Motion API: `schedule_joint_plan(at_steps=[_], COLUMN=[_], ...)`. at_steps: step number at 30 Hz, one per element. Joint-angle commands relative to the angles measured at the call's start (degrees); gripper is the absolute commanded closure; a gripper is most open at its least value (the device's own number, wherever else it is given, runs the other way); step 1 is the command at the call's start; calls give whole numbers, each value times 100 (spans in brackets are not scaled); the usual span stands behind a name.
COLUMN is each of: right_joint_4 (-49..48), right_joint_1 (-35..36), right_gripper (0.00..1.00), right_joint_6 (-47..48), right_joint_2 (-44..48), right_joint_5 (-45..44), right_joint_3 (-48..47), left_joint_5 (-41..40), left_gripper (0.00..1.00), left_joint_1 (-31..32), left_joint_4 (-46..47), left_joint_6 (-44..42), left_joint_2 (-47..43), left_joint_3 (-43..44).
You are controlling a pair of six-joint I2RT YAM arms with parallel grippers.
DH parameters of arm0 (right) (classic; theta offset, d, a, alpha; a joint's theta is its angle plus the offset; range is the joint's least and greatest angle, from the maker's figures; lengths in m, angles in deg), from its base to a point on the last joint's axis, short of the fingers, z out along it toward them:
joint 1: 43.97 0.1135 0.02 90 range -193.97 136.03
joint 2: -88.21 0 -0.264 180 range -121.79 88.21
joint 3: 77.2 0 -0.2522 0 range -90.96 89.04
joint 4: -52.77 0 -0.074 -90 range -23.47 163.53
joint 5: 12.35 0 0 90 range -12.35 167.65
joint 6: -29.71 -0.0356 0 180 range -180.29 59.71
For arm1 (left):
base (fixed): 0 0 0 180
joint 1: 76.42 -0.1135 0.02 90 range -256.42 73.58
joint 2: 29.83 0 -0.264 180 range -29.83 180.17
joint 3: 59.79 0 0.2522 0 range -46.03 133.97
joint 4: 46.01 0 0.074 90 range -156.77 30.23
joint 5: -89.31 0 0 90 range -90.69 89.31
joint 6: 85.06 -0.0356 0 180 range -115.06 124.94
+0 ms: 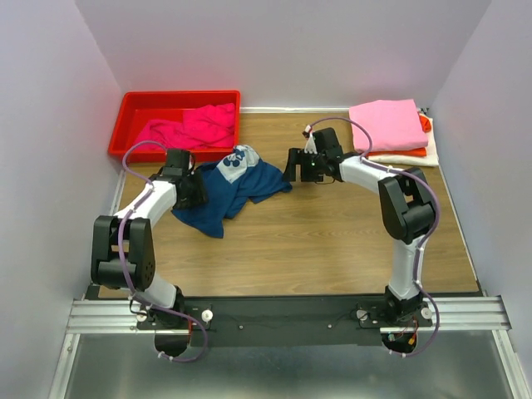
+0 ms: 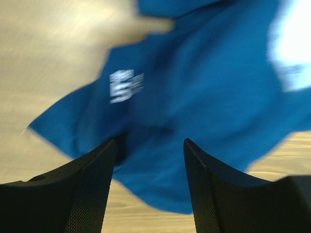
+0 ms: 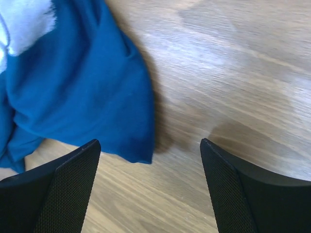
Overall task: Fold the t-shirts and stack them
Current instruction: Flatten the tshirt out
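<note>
A navy t-shirt (image 1: 237, 187) with a white print lies crumpled on the wooden table, left of centre. My left gripper (image 1: 194, 189) is open at its left edge; in the left wrist view (image 2: 149, 145) its fingers straddle blue cloth (image 2: 194, 111). My right gripper (image 1: 293, 166) is open just right of the shirt's right corner (image 3: 87, 97), above bare wood (image 3: 151, 143). A magenta t-shirt (image 1: 195, 127) lies in the red bin. Folded light pink (image 1: 386, 125), orange (image 1: 426, 152) and cream (image 1: 407, 160) t-shirts are stacked at the back right.
The red plastic bin (image 1: 137, 104) stands at the back left. Pale walls close in the table on the left, back and right. The wooden tabletop (image 1: 332, 241) lies between the arms; a metal rail (image 1: 283, 312) runs along the near edge.
</note>
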Motion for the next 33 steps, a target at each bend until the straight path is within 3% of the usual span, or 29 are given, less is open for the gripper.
schedule_joint_plan(at_steps=[1,10,13,16,17,19,20,21,23,33], right_joint_4=[6,14,6,32,41,76,93,120,155,691], right_joint_1=[67,93,102,102,102,102,102,102,102,-135], right_gripper=[12,19,27,42,46,63,72,87,97,100], right_joint_6=[163,181,190,181,181,181,181,173,155,426], right_joint_2=[-231,-460,-539,-627,-610,-548,-505,-382,-206,1701], right_joint_5=[519,802,854,916,942,942,916,881,706,-815], right_joint_3=[-139,-368,-438,-491,-499,-482,-491,-465,-447,-482], left_joint_5=[-238,-150,120,438,595,710,772,825,764,394], left_gripper=[34,34,37,52,76,99,100,100,100,100], left_joint_1=[-248,-503,-495,-495,-503,-495,-503,-495,-503,-750], left_joint_4=[-155,-252,-68,126,222,293,328,337,207,-252], left_joint_6=[86,-20,-46,-64,-64,-64,-72,-107,-143,-345], left_joint_2=[-29,137,252,392,410,393,306,252,42,-837], left_joint_3=[-143,-302,-407,-512,-556,-565,-504,-434,-215,2228])
